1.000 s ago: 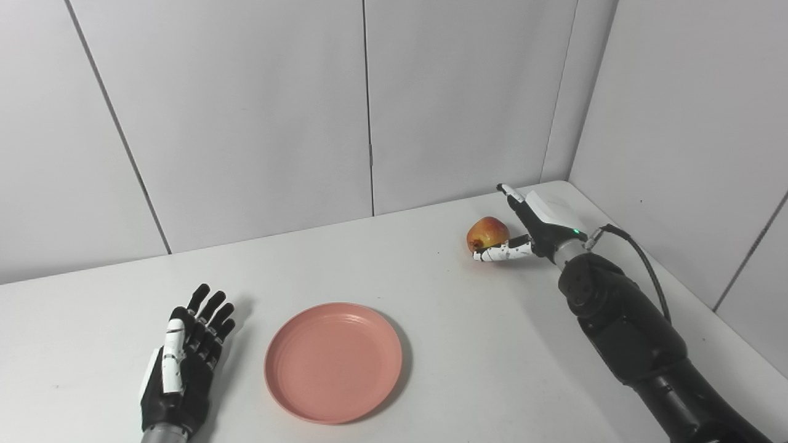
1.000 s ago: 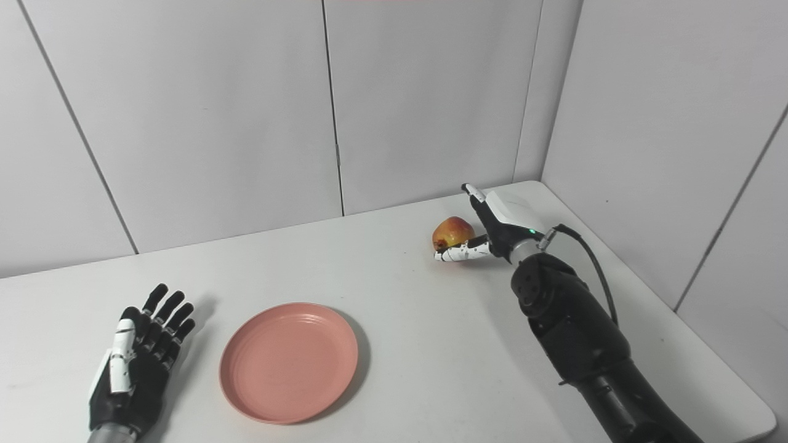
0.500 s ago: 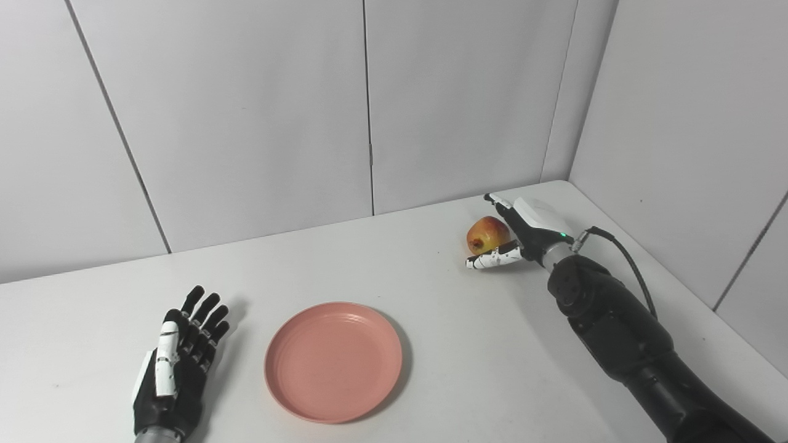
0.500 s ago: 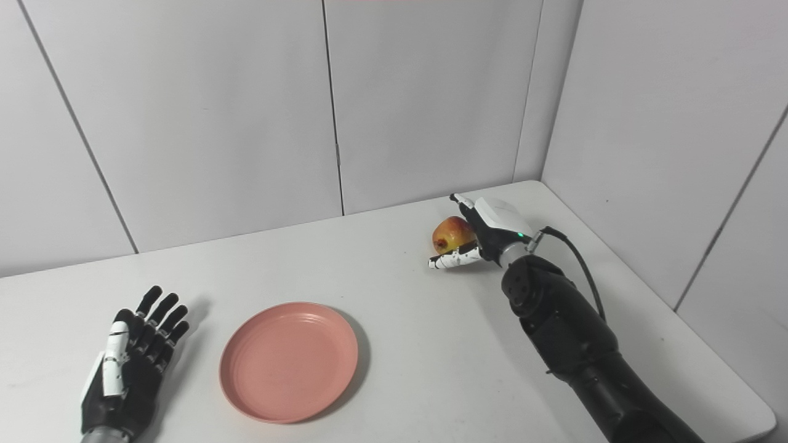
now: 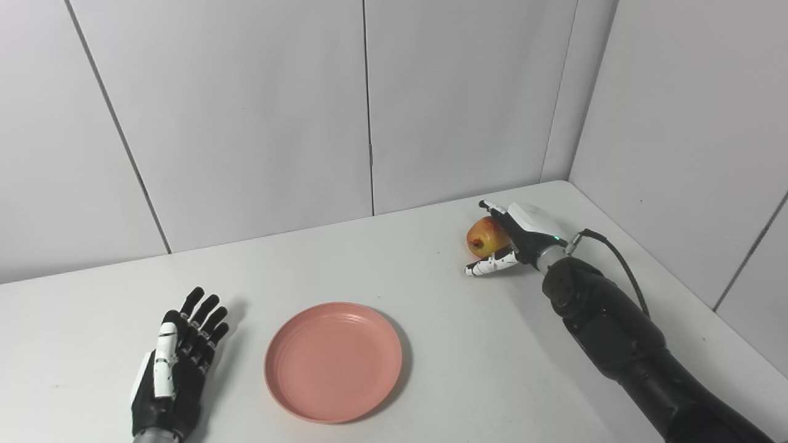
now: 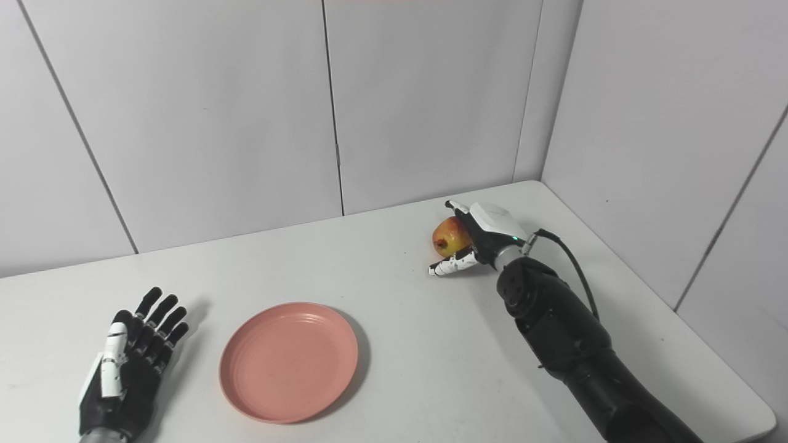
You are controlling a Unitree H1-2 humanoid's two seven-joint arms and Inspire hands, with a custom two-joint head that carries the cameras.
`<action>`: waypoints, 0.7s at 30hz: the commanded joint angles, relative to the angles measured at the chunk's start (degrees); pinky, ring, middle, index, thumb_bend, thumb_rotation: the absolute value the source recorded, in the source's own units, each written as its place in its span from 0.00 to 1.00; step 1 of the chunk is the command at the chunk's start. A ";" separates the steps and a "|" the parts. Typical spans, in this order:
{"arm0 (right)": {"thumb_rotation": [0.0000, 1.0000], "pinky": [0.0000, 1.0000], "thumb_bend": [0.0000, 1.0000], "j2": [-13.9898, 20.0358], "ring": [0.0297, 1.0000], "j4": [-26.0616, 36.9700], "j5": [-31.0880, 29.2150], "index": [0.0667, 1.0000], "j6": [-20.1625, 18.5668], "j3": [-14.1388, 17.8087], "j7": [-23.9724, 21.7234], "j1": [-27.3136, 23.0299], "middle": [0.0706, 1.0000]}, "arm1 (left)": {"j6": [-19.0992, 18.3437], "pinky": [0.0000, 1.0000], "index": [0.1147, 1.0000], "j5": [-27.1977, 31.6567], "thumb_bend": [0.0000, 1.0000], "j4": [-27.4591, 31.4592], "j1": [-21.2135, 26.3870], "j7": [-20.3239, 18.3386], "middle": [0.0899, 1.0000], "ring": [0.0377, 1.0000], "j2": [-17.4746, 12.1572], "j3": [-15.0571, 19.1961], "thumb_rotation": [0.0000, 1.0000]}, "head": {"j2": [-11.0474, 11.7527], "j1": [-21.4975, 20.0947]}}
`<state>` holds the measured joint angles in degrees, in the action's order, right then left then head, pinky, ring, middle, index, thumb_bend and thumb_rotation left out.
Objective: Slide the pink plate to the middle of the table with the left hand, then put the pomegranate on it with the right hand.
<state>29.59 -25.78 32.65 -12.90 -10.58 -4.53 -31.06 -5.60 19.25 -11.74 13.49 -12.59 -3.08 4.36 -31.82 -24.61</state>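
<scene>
The pomegranate [image 5: 486, 237] sits on the white table [image 5: 468, 344] out at about two o'clock from the table's middle, near the far right corner. My right hand [image 5: 514, 237] is wrapped partway round it from the right: fingers [image 5: 490, 206] curl over its top and far side, the thumb [image 5: 489, 266] reaches out below it at its six o'clock, just off the skin. Whether I actually grip it I cannot tell. The pink plate [image 5: 333, 361] lies flat and bare near the middle, toward the front edge. At the plate's nine o'clock my left hand [image 5: 175, 369] is held on edge, thumb up, palm toward the plate, fingers spread apart, holding nothing, near the plate but not touching it.
</scene>
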 commanded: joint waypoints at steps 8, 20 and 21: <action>0.35 0.76 0.91 0.62 0.86 -3.41 0.21 0.90 3.21 -0.56 3.83 -5.45 0.90 | -3.38 0.94 0.89 -0.32 0.37 -0.91 -1.65 0.48 0.91 0.92 -0.31 -0.22 1.00 | -0.28 0.28; 0.33 0.74 0.83 0.28 0.83 -6.10 -1.15 0.85 5.80 0.07 7.43 -5.90 0.87 | -3.25 0.95 0.90 -0.26 0.38 -0.79 -1.73 0.28 0.92 0.92 -0.41 -0.25 1.00 | -0.78 0.45; 0.32 0.74 0.82 0.19 0.82 -6.41 -1.34 0.84 6.14 0.18 7.86 -5.94 0.86 | -3.38 0.95 0.90 -0.12 0.38 -0.72 -1.73 0.23 0.92 0.92 -0.41 -0.22 1.00 | -0.78 0.45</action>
<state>29.13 -32.67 31.57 -9.45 -11.48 1.20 -33.61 -5.75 19.24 -11.29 13.21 -12.59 -3.16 4.31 -32.52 -24.17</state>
